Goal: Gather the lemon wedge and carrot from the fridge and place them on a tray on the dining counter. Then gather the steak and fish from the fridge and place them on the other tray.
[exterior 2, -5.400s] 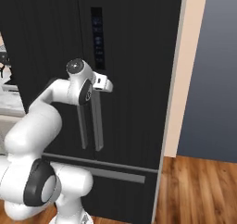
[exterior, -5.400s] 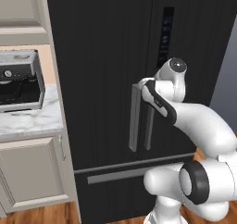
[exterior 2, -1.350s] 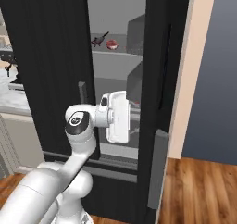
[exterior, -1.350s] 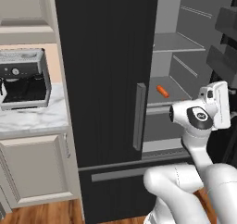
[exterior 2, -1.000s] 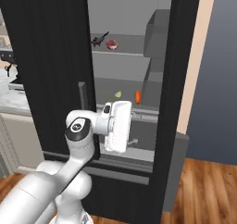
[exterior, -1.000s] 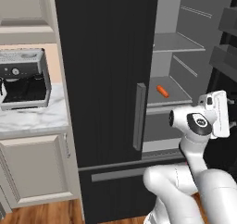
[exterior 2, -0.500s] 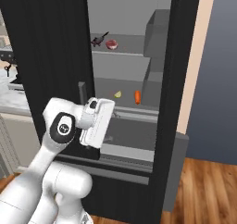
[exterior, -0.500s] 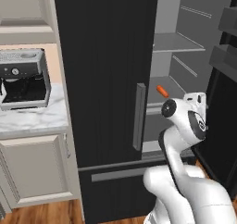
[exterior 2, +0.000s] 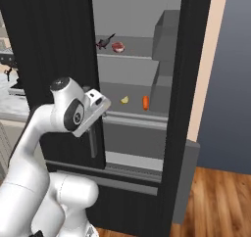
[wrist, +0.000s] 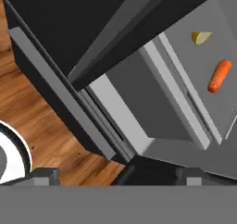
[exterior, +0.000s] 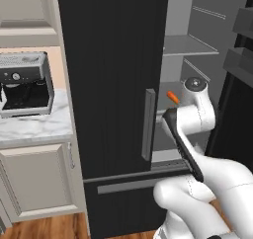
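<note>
The fridge stands with its right door swung open. From the right base view, the lemon wedge and carrot lie side by side on the middle shelf, the steak and dark fish one shelf up at 12 o'clock. The left base view catches just the carrot. The hand view shows the fingers released, holding nothing.

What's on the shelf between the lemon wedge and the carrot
Nothing: bare grey shelf separates the lemon wedge from the carrot in the right base view; the hand view agrees.
</note>
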